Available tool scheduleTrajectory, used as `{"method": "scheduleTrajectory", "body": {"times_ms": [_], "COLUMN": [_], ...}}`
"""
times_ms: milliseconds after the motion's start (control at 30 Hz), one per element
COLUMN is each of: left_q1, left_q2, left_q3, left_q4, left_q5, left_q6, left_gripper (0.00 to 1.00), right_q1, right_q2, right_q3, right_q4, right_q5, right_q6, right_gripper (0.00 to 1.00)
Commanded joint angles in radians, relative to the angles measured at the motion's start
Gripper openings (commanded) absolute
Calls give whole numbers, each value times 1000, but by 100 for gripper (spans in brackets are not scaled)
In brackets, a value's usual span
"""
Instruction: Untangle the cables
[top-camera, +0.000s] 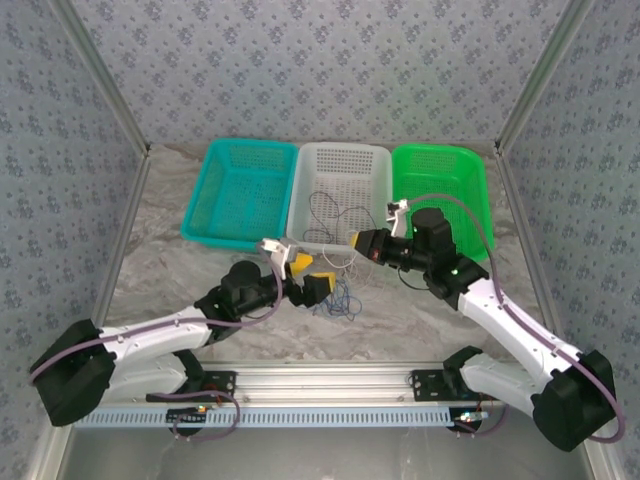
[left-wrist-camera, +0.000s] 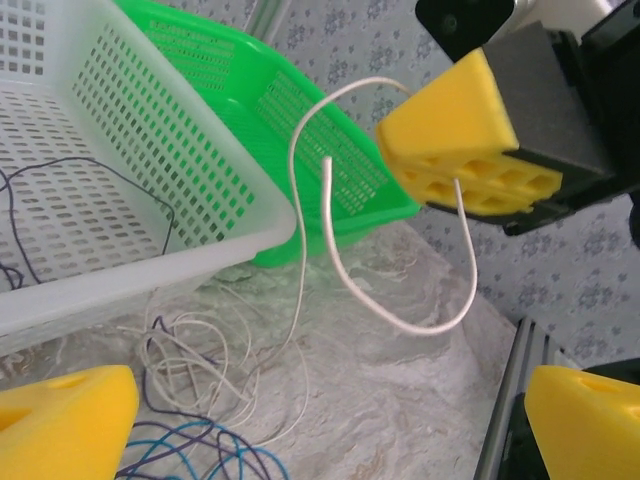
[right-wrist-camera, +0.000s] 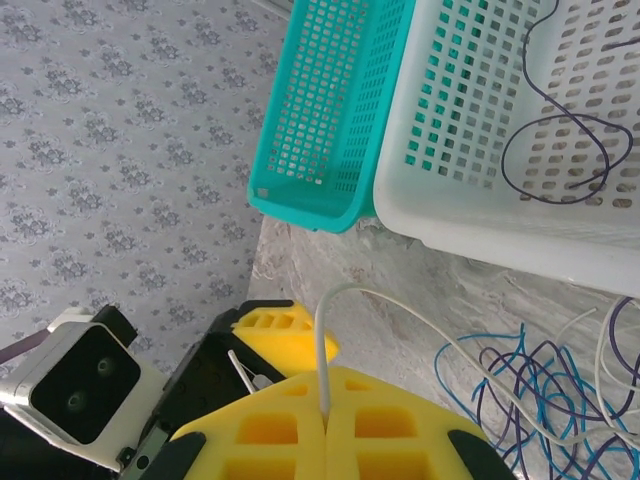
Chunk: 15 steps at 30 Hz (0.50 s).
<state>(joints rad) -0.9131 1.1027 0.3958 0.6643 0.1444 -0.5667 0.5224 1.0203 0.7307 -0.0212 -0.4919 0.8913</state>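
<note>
1. From above: my right fingers (top-camera: 358, 238) are pressed shut and raised at the near rim of the white basket (top-camera: 300, 205). My left fingers (top-camera: 322, 285) are spread wide just beside them, high over the blue and dark cables (top-camera: 340, 300) heaped on the worktop (top-camera: 170, 250). I judge this a two-handed split, one side lifting and the other ready to take hold of the raised white cable. A dark cable (top-camera: 335, 212) lies looped inside the white basket, which sits between the teal basket (top-camera: 215, 170) and the green basket (top-camera: 480, 190).

2. Left wrist: between my open left fingers (left-wrist-camera: 60, 420), the right fingers (left-wrist-camera: 465, 140) pinch a white cable (left-wrist-camera: 440, 325). It hangs in stiff, springy curves, one free end curling upward. Its long run drops to the worktop (left-wrist-camera: 420, 400) and joins thin pale loops beside the blue and dark cables (left-wrist-camera: 200, 450).

3. Right wrist: my right fingers (right-wrist-camera: 325, 430) clamp the white cable (right-wrist-camera: 322, 350), which rises from the seam and arcs over toward the blue and dark cables (right-wrist-camera: 530, 390). Those strands are crossed and knotted loosely. The dark cable (right-wrist-camera: 560, 150) rests apart in the white basket (right-wrist-camera: 500, 240).
</note>
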Motion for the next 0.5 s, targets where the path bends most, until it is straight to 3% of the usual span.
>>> {"method": "scheduleTrajectory", "body": {"times_ms": [0,100,233,333,467], "left_q1": [-10,-13,-13,-12,-13], "left_q2": [26,54,91,116,138], "left_q3": [54,67,86,102,120], "left_q4": [106,136,175,188,204], "left_q5": [-9,-6,-5,2,14], "left_q6": [-65,-84,-124,-139,-153], "left_gripper": [99,99,87,73,44], "right_q1": [21,37,49,58,64], "right_q2": [-15,-14,-15,-15,-17], "right_q3": [-20,-25,-33,-40,-45], "right_q4": [52,59,77,91,100], "right_q5": [29,44,49,55,61], "right_q6": [18,15,17,19,23], "right_gripper": [0,0,0,0,0]}}
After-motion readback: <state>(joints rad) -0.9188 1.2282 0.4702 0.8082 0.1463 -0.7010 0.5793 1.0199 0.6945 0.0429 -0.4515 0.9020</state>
